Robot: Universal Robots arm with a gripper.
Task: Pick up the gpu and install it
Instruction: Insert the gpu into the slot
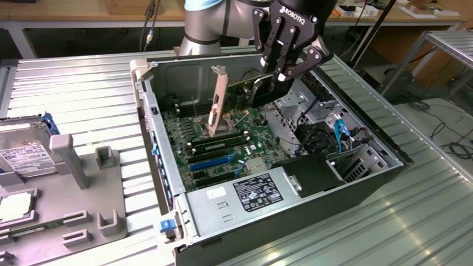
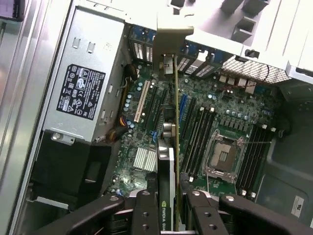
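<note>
The gpu (image 1: pixel 238 90) is a thin dark card with a long pale metal end bracket (image 1: pixel 219 100). It hangs on edge above the motherboard (image 1: pixel 221 144) inside the open computer case (image 1: pixel 152 119). My gripper (image 1: pixel 279 75) is shut on the card's edge farthest from the bracket. In the wrist view the gpu (image 2: pixel 167 156) is seen edge-on between the black fingers (image 2: pixel 143 210), with its bracket (image 2: pixel 172 36) near the case's rear slot wall. The card sits over the expansion slots (image 2: pixel 143 100); I cannot tell whether its lower edge touches a slot.
A silver power supply (image 1: pixel 251 193) fills the near end of the case. The CPU socket (image 2: pixel 222 155) and memory slots (image 2: pixel 193 132) lie beside the card. Blue cables (image 1: pixel 340 133) and a drive cage sit at the exterior view's right. A hard drive (image 1: pixel 26 151) rests on a grey fixture (image 1: pixel 88 188).
</note>
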